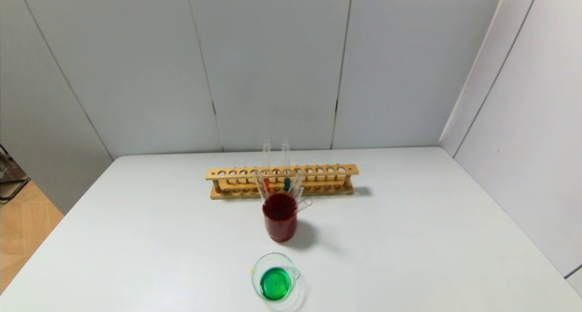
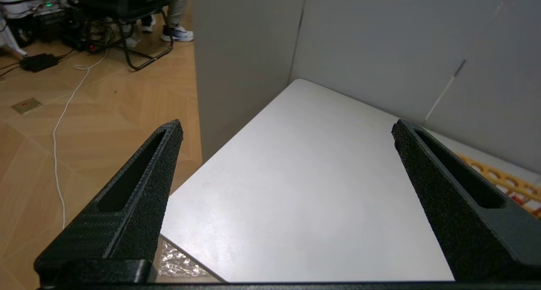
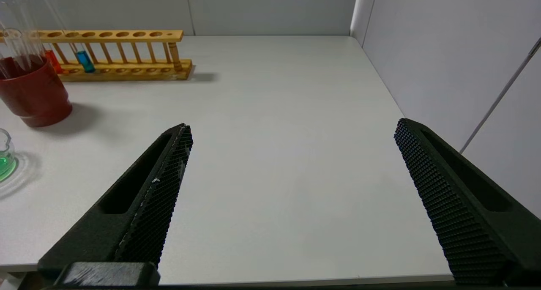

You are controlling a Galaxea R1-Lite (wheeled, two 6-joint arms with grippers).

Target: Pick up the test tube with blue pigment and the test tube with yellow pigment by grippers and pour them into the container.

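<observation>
Head view: container (image 1: 275, 278) holds green liquid, near red cup (image 1: 280, 217)
Left gripper (image 2: 287, 131): fingers wide, empty
Right gripper (image 3: 291, 129): fingers wide, empty

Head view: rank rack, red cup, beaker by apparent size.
1. Wooden rack, widest by far.
2. Red cup and glass beaker look about alike; the beaker sits nearer the camera, so I won't rank them.
</observation>
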